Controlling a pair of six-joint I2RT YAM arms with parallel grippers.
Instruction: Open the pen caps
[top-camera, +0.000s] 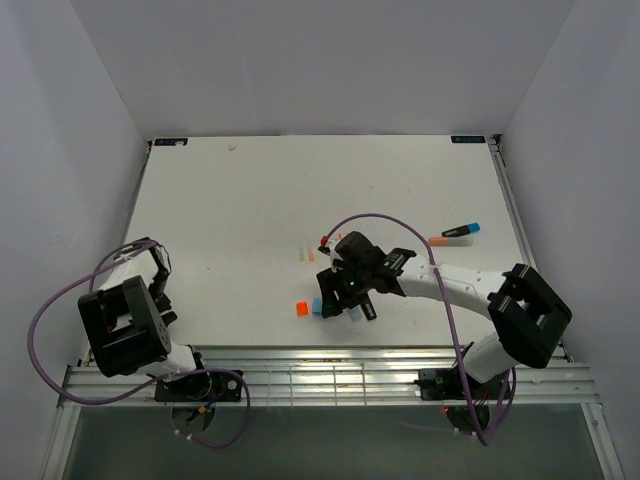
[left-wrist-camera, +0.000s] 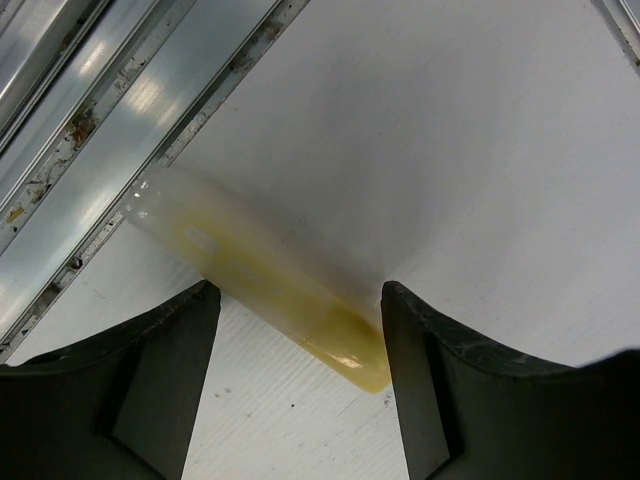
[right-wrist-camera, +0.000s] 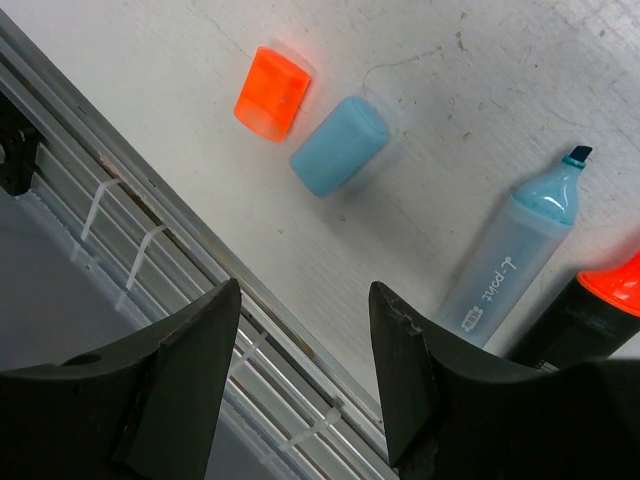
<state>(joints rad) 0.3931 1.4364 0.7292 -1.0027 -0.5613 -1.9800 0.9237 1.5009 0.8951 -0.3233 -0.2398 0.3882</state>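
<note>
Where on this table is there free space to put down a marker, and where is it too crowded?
The far half of the table is bare, from the back edge to the small caps. The stretch between the left arm and the orange cap is free too. It is crowded around the right fingers: the blue cap and markers lie close.

Through the left wrist camera the pale yellow marker barrel (left-wrist-camera: 262, 292) is showing blurred, with any print on it unreadable, and it is not clear whether its near end is touching the left fingers (left-wrist-camera: 450, 390). Through the right wrist camera the black marker with the orange tip (right-wrist-camera: 580, 325) is running off the right edge, and the right fingers (right-wrist-camera: 420, 390) are hiding the back end of the blue highlighter (right-wrist-camera: 510, 260). From above, the right arm (top-camera: 445, 285) is covering most of both markers.
</note>
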